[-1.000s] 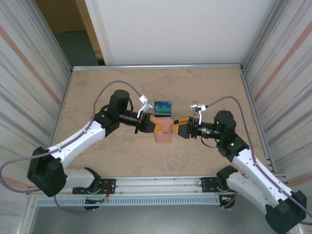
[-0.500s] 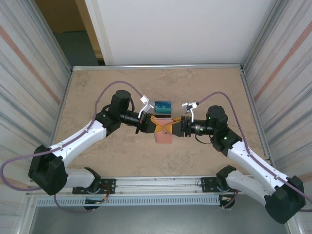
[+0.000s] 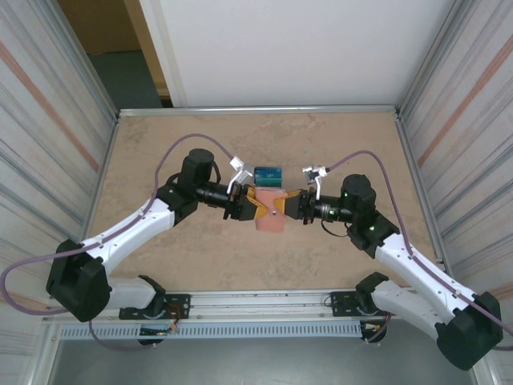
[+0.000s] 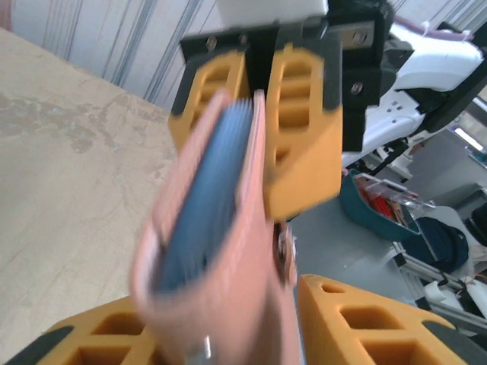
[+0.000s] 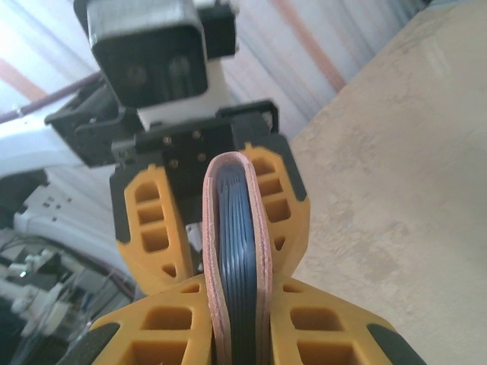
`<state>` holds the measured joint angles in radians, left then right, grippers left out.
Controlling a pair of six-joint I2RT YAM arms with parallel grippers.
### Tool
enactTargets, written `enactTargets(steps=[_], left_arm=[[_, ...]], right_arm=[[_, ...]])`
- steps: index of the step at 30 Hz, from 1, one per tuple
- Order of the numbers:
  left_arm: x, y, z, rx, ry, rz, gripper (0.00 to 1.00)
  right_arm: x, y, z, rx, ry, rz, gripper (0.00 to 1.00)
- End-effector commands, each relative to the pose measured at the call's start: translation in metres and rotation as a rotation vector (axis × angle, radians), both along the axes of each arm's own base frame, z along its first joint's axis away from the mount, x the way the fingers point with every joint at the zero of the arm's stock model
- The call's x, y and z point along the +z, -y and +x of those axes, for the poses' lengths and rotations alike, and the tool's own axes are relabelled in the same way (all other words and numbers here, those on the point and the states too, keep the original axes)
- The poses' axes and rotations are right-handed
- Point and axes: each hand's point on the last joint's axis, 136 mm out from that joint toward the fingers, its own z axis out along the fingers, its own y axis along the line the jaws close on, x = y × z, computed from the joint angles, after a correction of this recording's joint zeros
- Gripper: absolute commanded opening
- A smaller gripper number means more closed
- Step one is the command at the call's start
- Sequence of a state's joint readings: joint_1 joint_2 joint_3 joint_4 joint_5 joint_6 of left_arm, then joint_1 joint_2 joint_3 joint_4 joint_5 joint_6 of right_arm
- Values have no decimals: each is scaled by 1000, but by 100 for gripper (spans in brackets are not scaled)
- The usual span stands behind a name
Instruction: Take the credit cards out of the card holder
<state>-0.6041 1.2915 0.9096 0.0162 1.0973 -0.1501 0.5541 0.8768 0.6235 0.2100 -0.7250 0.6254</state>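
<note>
I see both arms meet in the middle of the table (image 3: 353, 144), which is sandy and speckled like stone. Between them is the card holder (image 3: 271, 220), held up off the table. It is soft tan-pink leather, folded shut like a little book, with a rounded spine.

My right gripper (image 3: 288, 205) pinches the card holder from the right side. On my right wrist camera its chunky orange fingers (image 5: 319, 331) press flat on both leather sides, so it is clamped on the holder. The fingers are blocky plastic with square holes in them.

My left gripper (image 3: 255, 205) is at the other end of the holder. On my left wrist camera its orange fingers (image 4: 358, 327) stand apart at the bottom, one on each side of the leather. They look loose, not squeezing. On the right wrist camera I see a small gap between one of them and the holder.

The credit cards (image 5: 234, 251) are inside the holder. I see only their thin edges, a tight stack of dark blue lines curving between the leather flaps.

A blue and teal box (image 3: 268, 174) sits on the table just behind the holder. It is small and flat-sided. I cannot tell if it lies flat or leans.
</note>
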Motion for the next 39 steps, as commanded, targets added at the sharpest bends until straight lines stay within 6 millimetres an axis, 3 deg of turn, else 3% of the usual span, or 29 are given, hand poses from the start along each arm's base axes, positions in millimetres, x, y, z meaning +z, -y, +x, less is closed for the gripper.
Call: enactTargets(steps=[1, 10, 18, 33, 37, 39], left_arm=[[-6, -7, 1, 36, -14, 10, 53], [-22, -8, 6, 102, -70, 11, 70], [-22, -3, 16, 142, -87, -44, 71], [-32, 7, 16, 100, -150, -62, 59], [-37, 10, 15, 95, -164, -59, 53], [-38, 11, 15, 90, -170, -57, 45]], right_arm=[[5, 11, 10, -83, -8, 33, 0], [5, 17, 18, -138, -64, 59, 0], [-1, 17, 19, -144, -103, 78, 0], [0, 10, 24, -115, -121, 128, 0], [-1, 7, 26, -107, -127, 134, 0], [-1, 7, 26, -107, -129, 135, 0]])
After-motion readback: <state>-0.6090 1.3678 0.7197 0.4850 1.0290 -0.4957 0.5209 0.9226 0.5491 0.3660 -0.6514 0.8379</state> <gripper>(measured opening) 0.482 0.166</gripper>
